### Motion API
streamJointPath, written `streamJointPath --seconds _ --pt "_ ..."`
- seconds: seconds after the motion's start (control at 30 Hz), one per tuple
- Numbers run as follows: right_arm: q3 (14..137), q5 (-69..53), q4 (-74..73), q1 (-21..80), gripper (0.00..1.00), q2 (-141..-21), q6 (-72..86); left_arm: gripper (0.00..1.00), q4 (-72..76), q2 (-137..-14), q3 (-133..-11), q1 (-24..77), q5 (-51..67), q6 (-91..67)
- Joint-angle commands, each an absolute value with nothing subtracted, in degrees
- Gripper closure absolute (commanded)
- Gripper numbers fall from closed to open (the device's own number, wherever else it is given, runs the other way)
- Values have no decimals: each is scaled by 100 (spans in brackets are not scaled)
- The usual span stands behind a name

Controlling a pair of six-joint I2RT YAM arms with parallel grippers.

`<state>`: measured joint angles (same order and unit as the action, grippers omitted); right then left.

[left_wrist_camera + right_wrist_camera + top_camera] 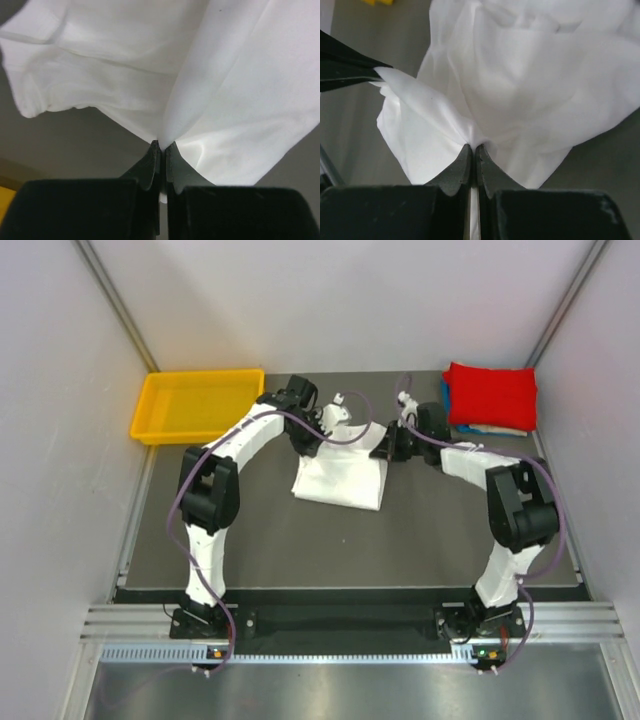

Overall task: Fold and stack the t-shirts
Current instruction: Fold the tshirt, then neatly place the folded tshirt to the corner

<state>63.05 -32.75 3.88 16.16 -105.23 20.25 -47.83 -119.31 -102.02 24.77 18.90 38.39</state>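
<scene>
The white t-shirt [340, 478] lies part-folded in the middle of the dark table. My left gripper [322, 423] is shut on its far left edge; the left wrist view shows the cloth [235, 95] pinched between the closed jaws [162, 145]. My right gripper [385, 447] is shut on the far right edge; the right wrist view shows the cloth [520, 85] bunched in its jaws [473, 147]. A stack of folded shirts stands at the back right, a red one [491, 393] on top, with blue [444, 395] and cream [500, 429] edges under it.
A yellow plastic tray [196, 403] stands at the back left of the table. Grey walls close in the table on the left, back and right. The left arm's finger [350, 67] shows at the left edge of the right wrist view.
</scene>
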Motion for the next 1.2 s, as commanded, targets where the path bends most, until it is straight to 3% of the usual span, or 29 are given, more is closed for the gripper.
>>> streamJointPath --seconds 0.0,0.2,0.57,0.63,0.67,0.7,0.8,1.0,1.17 --pt "6311 -2069 1002 1485 100 -9642 2267 100 -4246 -12040 -10862 2443 1329 3270" --pt "6748 -1398 1011 1371 100 -9931 2434 100 -4175 -12787 -12214 2443 976 3111" --pt "7559 -1099 914 1327 100 -11065 2540 100 -3376 -13772 -12674 2443 238 3199" --pt "7672 -1081 897 1318 99 -11275 2566 93 -3043 -13903 -12683 2452 150 3103" --pt "7760 -1064 809 1310 91 -11363 2566 85 -2945 -13939 -12683 2461 80 3076" --pt "8004 -950 669 1310 65 -11460 2566 59 -2866 -13974 -12700 2461 53 3050" --pt "8122 -669 97 1283 33 -11523 2610 36 -2812 -13958 -12796 2452 -315 2892" --pt "7015 -1036 264 1318 24 -10627 3269 32 -2971 -13150 -12106 2294 -72 2515" --pt "6600 -1590 677 1397 19 -10941 3761 24 -2918 -12200 -10971 2118 650 2294"
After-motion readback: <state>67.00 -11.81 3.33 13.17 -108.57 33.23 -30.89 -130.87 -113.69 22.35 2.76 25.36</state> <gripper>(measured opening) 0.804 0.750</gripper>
